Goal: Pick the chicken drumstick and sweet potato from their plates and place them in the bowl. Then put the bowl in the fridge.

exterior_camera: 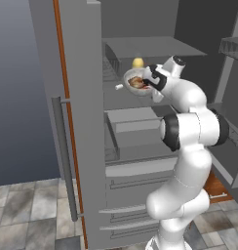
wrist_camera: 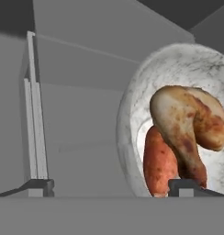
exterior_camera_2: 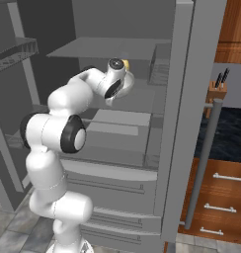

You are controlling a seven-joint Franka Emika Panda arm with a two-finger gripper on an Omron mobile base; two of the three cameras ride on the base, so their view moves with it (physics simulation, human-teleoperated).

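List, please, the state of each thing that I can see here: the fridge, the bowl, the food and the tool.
fridge: both doors open, shelves and drawers showing.
bowl: inside the fridge at shelf height, tilted; whether it rests on the shelf I cannot tell.
chicken drumstick: in the bowl, lying over the sweet potato.
sweet potato: in the bowl, under the drumstick.
tool: open, one tip at the bowl's rim.

Bowl (wrist_camera: pixel 178 64) cut off at hand view's right edge; sweet potato (wrist_camera: pixel 159 163) partly behind drumstick (wrist_camera: pixel 187 124), by the right fingertip.
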